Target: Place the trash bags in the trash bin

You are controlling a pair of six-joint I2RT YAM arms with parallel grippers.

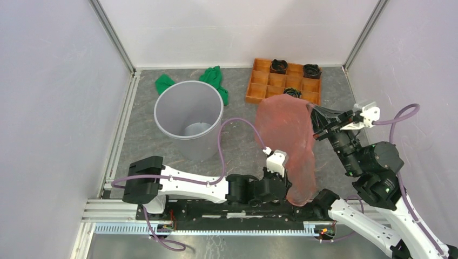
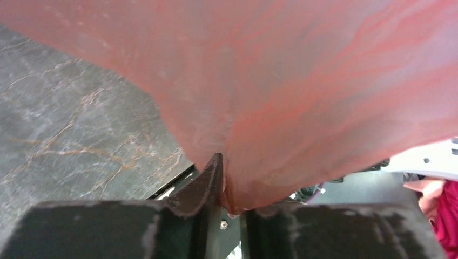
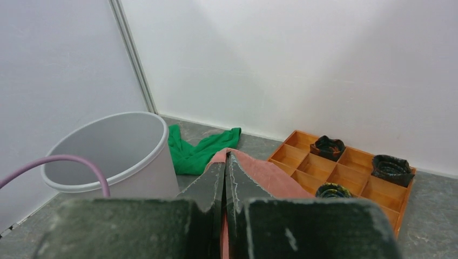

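- Between the closed tips of the right claw [image 3: 226,162], the red bag [image 1: 285,135] hangs wrinkled, glossy and see-through.
- The left claw [image 2: 224,199], nearly closed, pinches its lower end.

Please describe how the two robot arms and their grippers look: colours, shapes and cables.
The left arm and the right arm both have white shell links and bulky black joint housings. A thin purple cable loops along each arm. Each wrist carries a small white camera block. The left gripper and the right gripper each have two dark, wedge-shaped fingers with pale, scuffed edges.
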